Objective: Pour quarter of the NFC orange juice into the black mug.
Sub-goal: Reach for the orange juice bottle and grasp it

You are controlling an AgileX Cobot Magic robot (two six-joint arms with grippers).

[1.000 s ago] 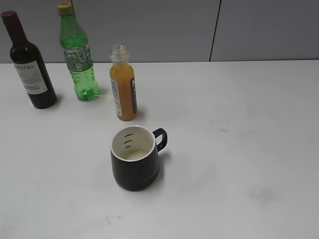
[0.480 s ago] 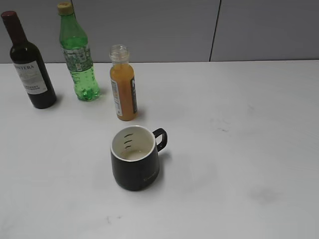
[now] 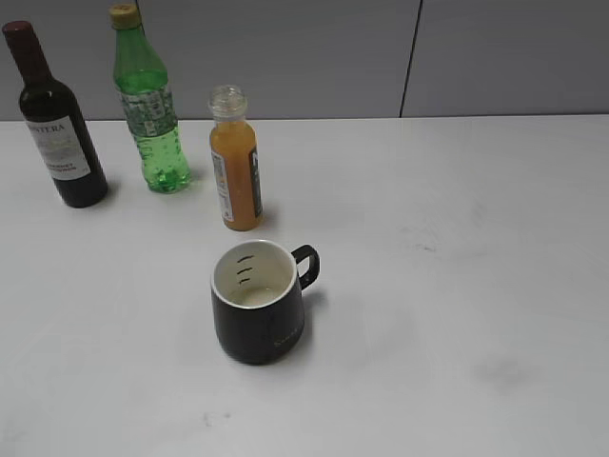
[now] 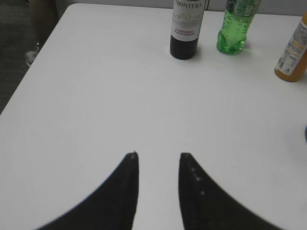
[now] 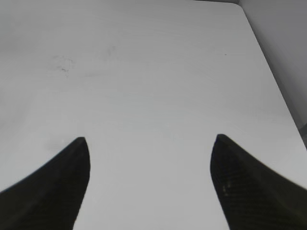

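I am seeing the left gripper (image 4: 158, 155) hanging over bare tabletop with its two dark fingers (image 4: 127, 179) parted by a narrow gap, gripping and touching nothing. The right gripper (image 5: 149, 139) is holding its fingers (image 5: 67, 165) spread much wider, also with only the white table (image 5: 153, 72) between them. Ahead of the left gripper, the wine bottle (image 4: 186, 26) and the green bottle (image 4: 236, 26) are standing upright near the far edge, and the NFC orange juice (image 4: 293, 50) is showing at the right border. From the outside camera, the NFC orange juice (image 3: 235, 171) is standing upright and capless, just behind the black mug (image 3: 259, 300), whose handle is pointing right.
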